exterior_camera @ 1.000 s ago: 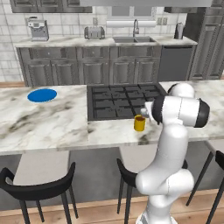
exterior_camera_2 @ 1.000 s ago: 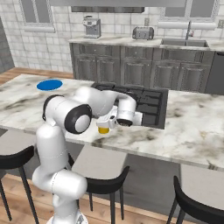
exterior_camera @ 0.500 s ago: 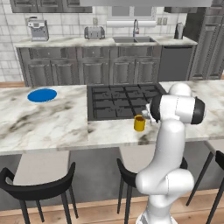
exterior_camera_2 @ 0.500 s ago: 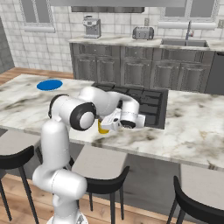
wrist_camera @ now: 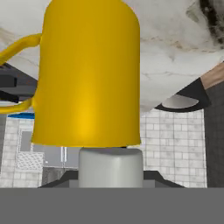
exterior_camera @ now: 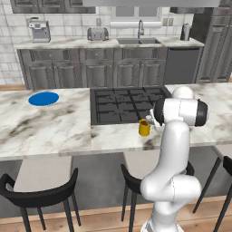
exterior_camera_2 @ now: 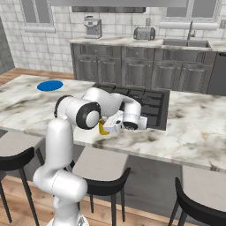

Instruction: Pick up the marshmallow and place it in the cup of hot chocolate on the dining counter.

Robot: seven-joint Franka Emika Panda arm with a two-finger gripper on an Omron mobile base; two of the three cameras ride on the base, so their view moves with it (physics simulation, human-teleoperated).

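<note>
The yellow cup of hot chocolate [exterior_camera: 144, 128] stands on the white marble dining counter [exterior_camera: 54, 131], near its front edge just in front of the stovetop. My gripper [exterior_camera: 151, 119] hovers right at the cup's rim, shut on the off-white marshmallow [wrist_camera: 110, 165]. In the rolled hand view the cup [wrist_camera: 87, 74] looms upside down, and the marshmallow sits right against its rim. From the right base view the cup [exterior_camera_2: 103, 128] is mostly hidden behind my hand [exterior_camera_2: 115, 125].
A black gas stovetop [exterior_camera: 122, 102] lies just behind the cup. A flat blue plate [exterior_camera: 43, 98] rests far to the left on the counter. Dark stools [exterior_camera: 41, 195] stand below the counter's front edge. Grey cabinets and a sink line the back wall.
My hand has eased slightly lower and closer to the cup's rim, still carrying the marshmallow. The cup and plate have stayed put.
</note>
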